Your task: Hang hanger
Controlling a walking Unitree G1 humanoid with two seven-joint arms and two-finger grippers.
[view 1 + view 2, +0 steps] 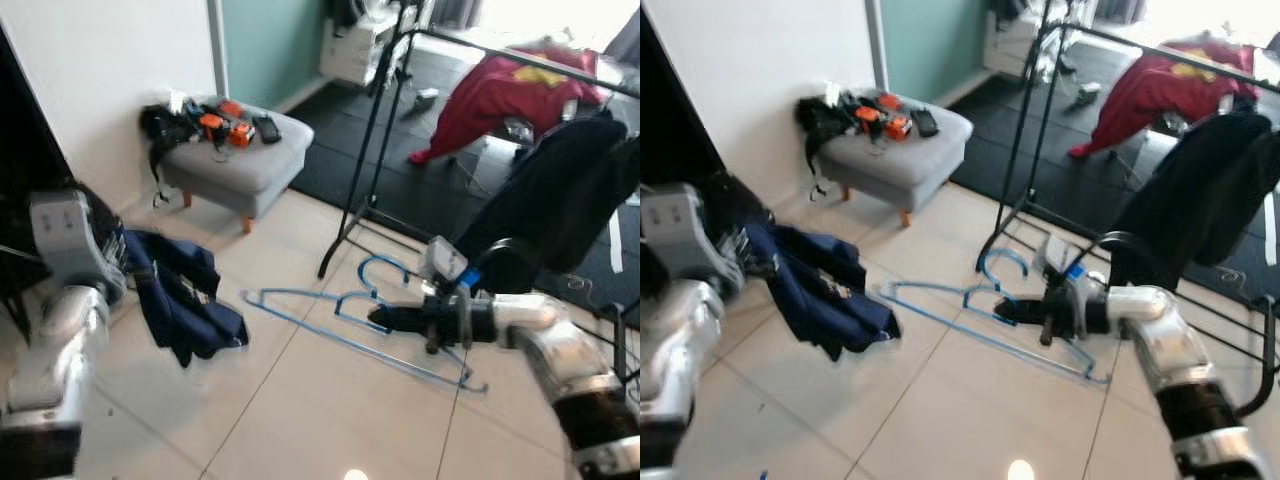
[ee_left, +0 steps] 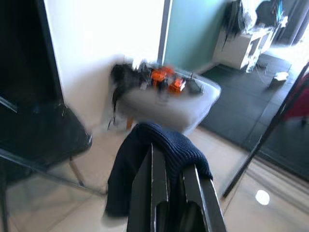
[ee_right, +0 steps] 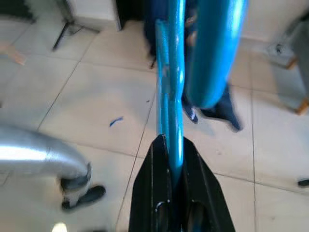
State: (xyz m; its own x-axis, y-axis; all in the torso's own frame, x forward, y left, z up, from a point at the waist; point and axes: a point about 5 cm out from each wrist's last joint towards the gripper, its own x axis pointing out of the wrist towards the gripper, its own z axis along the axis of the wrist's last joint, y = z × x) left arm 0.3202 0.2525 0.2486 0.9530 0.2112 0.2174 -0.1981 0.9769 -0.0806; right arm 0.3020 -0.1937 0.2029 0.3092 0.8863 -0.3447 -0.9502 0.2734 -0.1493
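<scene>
A navy garment (image 1: 180, 295) is pinched in the left gripper (image 2: 174, 181), its fingers closed on the knit cloth, well above the floor. Further out, the blue hanger (image 1: 365, 310) is clamped near its neck by the right gripper (image 1: 385, 318) and carried level above the tiles. Beyond it stands the black rack (image 1: 375, 130). A narrow grip on thin wire is judged risky: the hanger could be twisted or dropped, or its hook could be swung past the bar.

head stereo: high, forward-down, shared tiled floor (image 1: 300, 420) and grey ottoman (image 1: 240, 165) | left wrist: along fingers, near navy garment (image 2: 159, 145) | right wrist: close on blue hanger (image 3: 171, 96), floor below
</scene>
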